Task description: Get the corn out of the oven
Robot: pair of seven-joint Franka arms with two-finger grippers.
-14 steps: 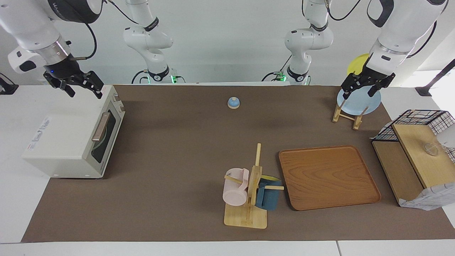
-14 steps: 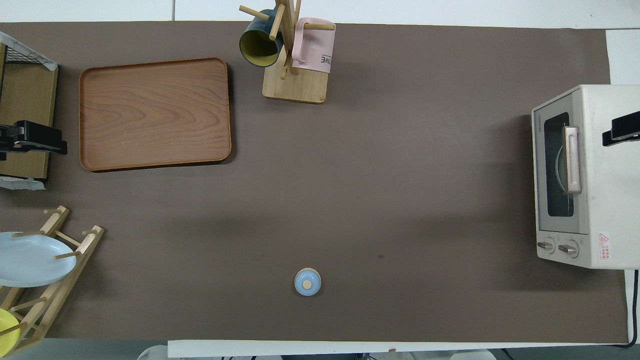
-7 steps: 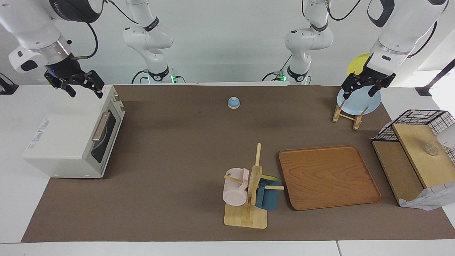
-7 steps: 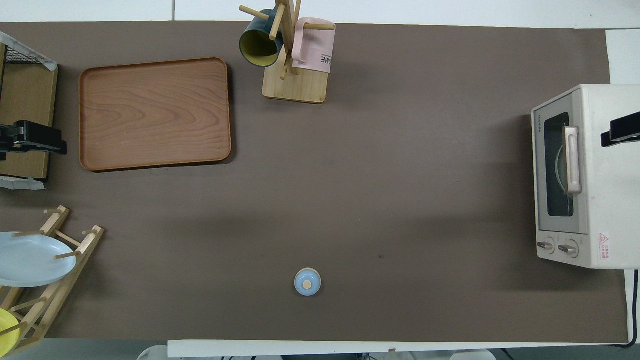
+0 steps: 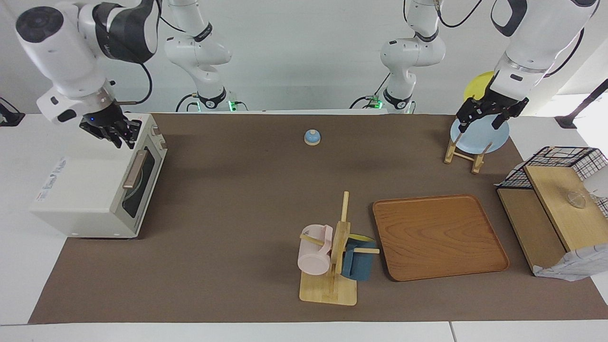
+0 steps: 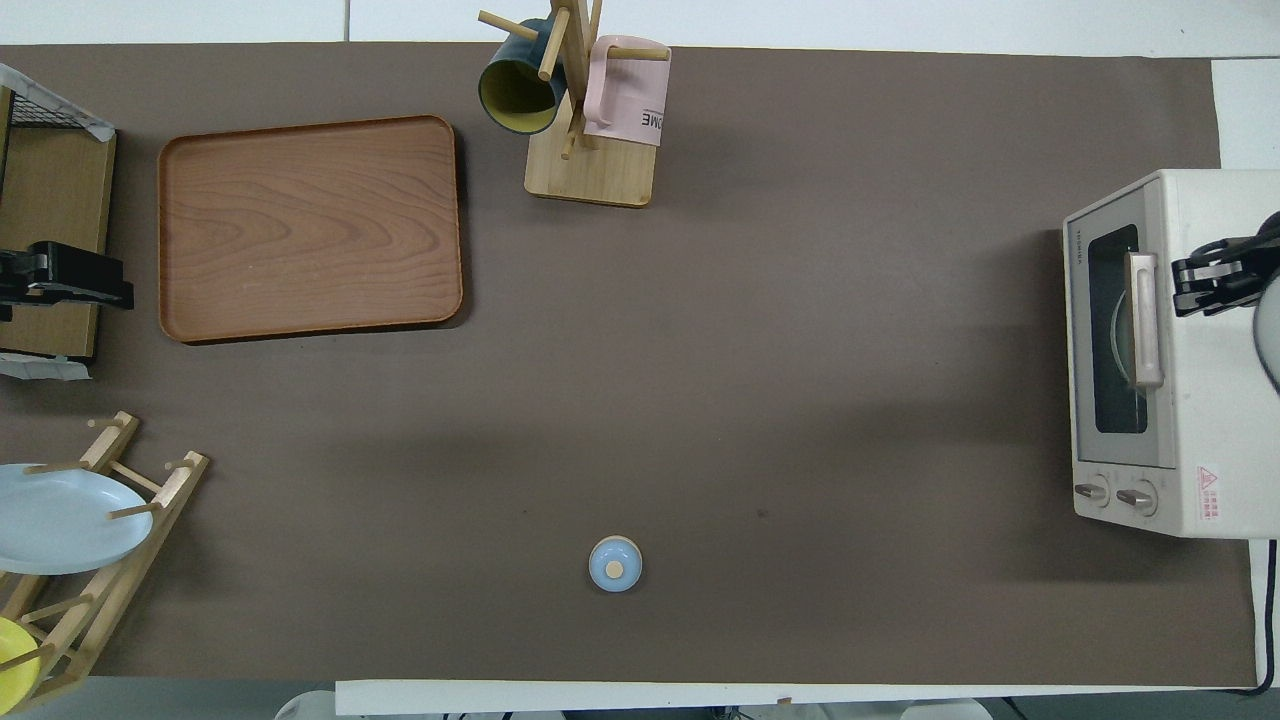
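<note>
Standing shut at the table's right-arm end, at nine o'clock in the facing view, the oven [image 5: 97,189], corn not visible; right gripper [image 5: 115,134] hovering over its top, fingers nearly together, empty; left gripper [image 5: 484,115] waiting, parted, over the wooden shelf [image 5: 463,151]

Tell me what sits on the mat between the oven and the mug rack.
Nothing: in the overhead view, only bare brown mat runs from the oven door to the wooden mug rack. The facing view shows the same.
</note>
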